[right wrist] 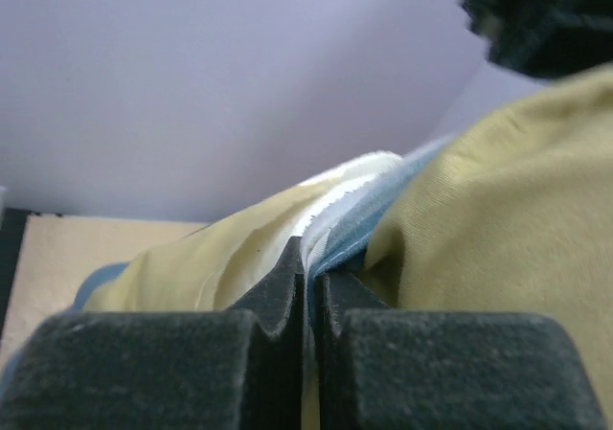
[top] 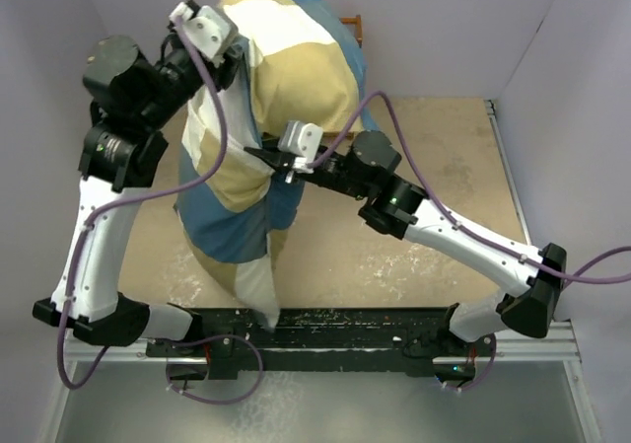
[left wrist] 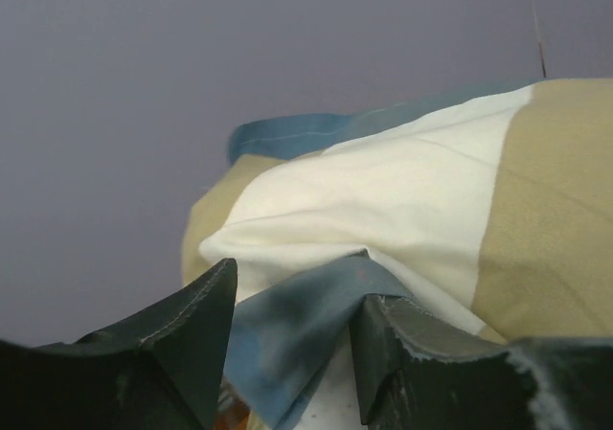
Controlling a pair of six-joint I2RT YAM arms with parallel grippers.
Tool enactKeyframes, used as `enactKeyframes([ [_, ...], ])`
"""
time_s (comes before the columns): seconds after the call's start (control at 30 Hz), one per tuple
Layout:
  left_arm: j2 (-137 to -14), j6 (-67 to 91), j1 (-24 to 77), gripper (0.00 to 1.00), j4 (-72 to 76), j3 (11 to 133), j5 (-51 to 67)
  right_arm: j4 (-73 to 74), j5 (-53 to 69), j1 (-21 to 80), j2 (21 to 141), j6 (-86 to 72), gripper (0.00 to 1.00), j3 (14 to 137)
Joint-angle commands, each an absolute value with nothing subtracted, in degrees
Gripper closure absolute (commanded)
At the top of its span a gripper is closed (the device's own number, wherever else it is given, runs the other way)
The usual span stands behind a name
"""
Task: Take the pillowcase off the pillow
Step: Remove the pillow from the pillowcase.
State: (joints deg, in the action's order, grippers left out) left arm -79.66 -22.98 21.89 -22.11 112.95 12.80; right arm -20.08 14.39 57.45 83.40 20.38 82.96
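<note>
The pillowcase [top: 296,78] stands lifted over the desk [top: 444,167], with its far end high and its near end hanging down toward the arm bases. It is plump, so I judge the pillow is inside it and mostly hidden. A white tip [top: 258,300] shows at the low end, but I cannot tell if it is the pillow or a cream block of the cover.

The left claw [top: 225,60] is at the top. In the left wrist view it [left wrist: 292,301] pinches a thick fold of the blue edge between its fingers. I think this grip is there to carry the weight and to let the filling sink downward.

The right claw [top: 260,153] is at the middle of the bundle. In its own view it [right wrist: 308,269] is pressed together on a thin layer of fabric only, blue and cream, and not on the stuffing. This looks chosen so that pulling moves the cover and not the cushion.

The removal seems not far along: the cover wraps almost all the bulk.
</note>
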Motion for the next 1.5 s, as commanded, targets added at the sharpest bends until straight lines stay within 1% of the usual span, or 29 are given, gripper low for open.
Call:
enactKeyframes([
  [0.0, -74.27, -18.81, 22.15, 0.51, -15.00, 120.68, 17.72, -28.75, 25.30, 51.58, 79.24, 10.77, 1.00, 83.80],
  [0.07, -73.85, -19.53, 22.15, 0.59, -14.41, 120.28, 16.16, -26.11, 29.09, 48.74, 79.31, 7.77, 1.00, 86.13],
  [0.13, -73.46, -20.11, 22.15, 0.58, -13.69, 120.16, 15.83, -20.62, 31.32, 47.16, 80.11, 6.91, 1.00, 89.89],
  [0.17, -73.09, -21.07, 22.15, 0.54, -13.48, 119.84, 17.39, -18.61, 32.88, 46.01, 80.79, 5.10, 1.00, 91.80],
  [0.2, -72.51, -22.45, 22.15, 0.45, -13.19, 119.17, 19.46, -17.79, 34.56, 44.92, 81.50, 2.70, 1.00, 93.13],
  [0.23, -71.82, -23.74, 22.15, 0.39, -12.72, 118.16, 22.17, -17.36, 35.71, 44.02, 82.21, 0.44, 1.00, 94.39],
  [0.33, -70.46, -30.10, 22.16, 0.30, -13.41, 115.51, 30.29, -14.54, 36.91, 43.61, 84.94, -3.20, 1.00, 99.37],
  [0.4, -69.98, -38.70, 22.15, 0.28, -15.51, 113.42, 34.37, -11.92, 36.62, 43.59, 86.65, -4.60, 1.00, 103.28],
  [0.5, -68.56, -55.58, 22.27, 0.21, -19.69, 108.05, 37.22, -4.64, 34.36, 43.60, 90.29, -7.28, 1.00, 112.08],
  [0.53, -68.45, -62.06, 22.38, 0.20, -21.59, 106.89, 37.07, -0.73, 33.64, 43.60, 91.74, -7.49, 1.00, 115.76],
  [0.6, -68.44, -68.48, 22.65, 0.19, -24.30, 104.97, 35.18, 4.92, 30.88, 43.61, 93.62, -7.25, 1.00, 121.35],
  [0.67, -68.65, -71.14, 22.68, 0.21, -24.86, 103.33, 31.48, 7.31, 28.82, 43.61, 93.57, -7.02, 1.00, 122.40],
  [0.73, -69.53, -73.93, 22.68, 0.25, -27.02, 102.68, 24.91, 8.41, 26.67, 43.66, 92.35, -5.93, 1.00, 120.75],
  [0.83, -71.23, -74.44, 22.68, 0.36, -26.75, 100.81, 13.74, 8.58, 25.33, 43.70, 90.29, -4.52, 1.00, 117.18],
  [0.93, -73.03, -69.42, 22.69, 0.56, -27.13, 100.63, 6.80, 6.86, 25.40, 44.57, 88.05, -2.43, 1.00, 112.82],
  [1.03, -73.43, -61.61, 22.62, 0.73, -26.44, 99.92, 5.80, 5.74, 25.93, 46.20, 86.49, 0.33, 1.00, 109.38],
  [1.13, -73.59, -52.03, 22.12, 0.92, -27.28, 100.57, 9.88, 5.20, 26.86, 48.07, 85.40, 2.91, 1.00, 106.58],
  [1.17, -73.55, -49.22, 22.10, 0.97, -27.25, 100.56, 11.47, 4.54, 27.37, 48.57, 84.76, 3.13, 1.00, 105.27],
  [1.2, -73.61, -46.76, 22.07, 1.00, -27.25, 100.70, 12.81, 3.60, 28.32, 48.79, 84.02, 3.16, 1.00, 103.93],
  [1.3, -74.17, -41.42, 22.09, 1.00, -27.15, 101.58, 14.69, 1.11, 30.15, 49.59, 81.91, 3.14, 1.00, 99.57],
  [1.37, -75.19, -38.77, 22.06, 1.00, -27.45, 102.78, 13.77, 0.69, 31.20, 50.67, 81.15, 3.90, 1.00, 97.23],
  [1.47, -76.45, -34.86, 21.55, 1.00, -24.58, 102.87, 8.80, -0.64, 30.38, 54.02, 79.83, 4.95, 1.00, 93.50],
])
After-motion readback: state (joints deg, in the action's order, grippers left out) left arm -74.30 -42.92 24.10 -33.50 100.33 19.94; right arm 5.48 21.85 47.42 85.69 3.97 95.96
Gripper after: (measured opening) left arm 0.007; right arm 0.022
